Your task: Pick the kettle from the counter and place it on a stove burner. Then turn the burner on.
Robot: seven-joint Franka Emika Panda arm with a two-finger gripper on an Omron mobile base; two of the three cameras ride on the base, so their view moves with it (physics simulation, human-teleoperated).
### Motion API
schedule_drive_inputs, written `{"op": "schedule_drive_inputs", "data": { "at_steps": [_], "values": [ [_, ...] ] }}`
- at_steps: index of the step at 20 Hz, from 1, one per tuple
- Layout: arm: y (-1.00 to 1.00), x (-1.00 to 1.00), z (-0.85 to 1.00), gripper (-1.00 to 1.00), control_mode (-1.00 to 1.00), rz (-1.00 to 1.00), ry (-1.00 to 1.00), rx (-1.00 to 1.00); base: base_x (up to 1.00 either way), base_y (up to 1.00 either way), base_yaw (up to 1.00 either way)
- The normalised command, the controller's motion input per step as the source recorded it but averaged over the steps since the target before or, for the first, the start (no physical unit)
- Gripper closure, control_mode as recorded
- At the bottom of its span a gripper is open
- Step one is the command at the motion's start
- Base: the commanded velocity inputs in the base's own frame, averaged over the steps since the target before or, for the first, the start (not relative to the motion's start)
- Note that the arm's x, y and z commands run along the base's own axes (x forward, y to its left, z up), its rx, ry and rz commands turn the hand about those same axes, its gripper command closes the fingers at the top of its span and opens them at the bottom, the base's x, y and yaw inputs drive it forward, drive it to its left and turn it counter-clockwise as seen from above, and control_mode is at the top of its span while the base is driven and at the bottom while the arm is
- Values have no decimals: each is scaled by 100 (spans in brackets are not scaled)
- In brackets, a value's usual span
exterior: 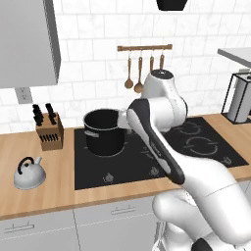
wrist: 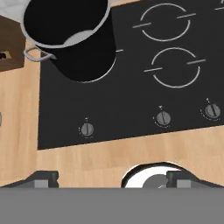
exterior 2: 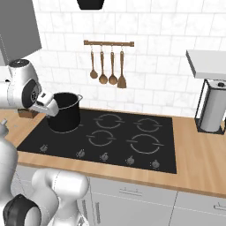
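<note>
A tiled kitchen wall backs the wooden counter [exterior: 59, 188] and black cooktop [exterior: 122, 171]. The big black pot [exterior: 104, 131] crowds the left burners, risking a knock. The kettle [exterior: 28, 173] sits far left; the gripper [wrist: 111, 178] hangs wide, empty.

Arm hides middle part of stovetop [exterior: 122, 169] right of pot [exterior: 104, 132] in left base view. Knife block [wrist: 9, 48] beside pot cut by left edge of hand view. Hand [wrist: 111, 180] fingertips [wrist: 43, 178] cropped low, set wide apart. Knob [exterior 2: 104, 156] markings on stovetop front too small to read. Dark lamp [exterior 2: 90, 3] above stovetop cut by top edge.
</note>
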Motion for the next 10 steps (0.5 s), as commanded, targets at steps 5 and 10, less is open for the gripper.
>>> {"op": "schedule_drive_inputs", "data": {
  "at_steps": [5, 10],
  "values": [
    [100, -36, -26, -100, -100, -14, -2, 3, 0, 0, 0],
    [100, -14, -4, -100, -100, -9, 0, 1, 0, 0, 0]
  ]
}}
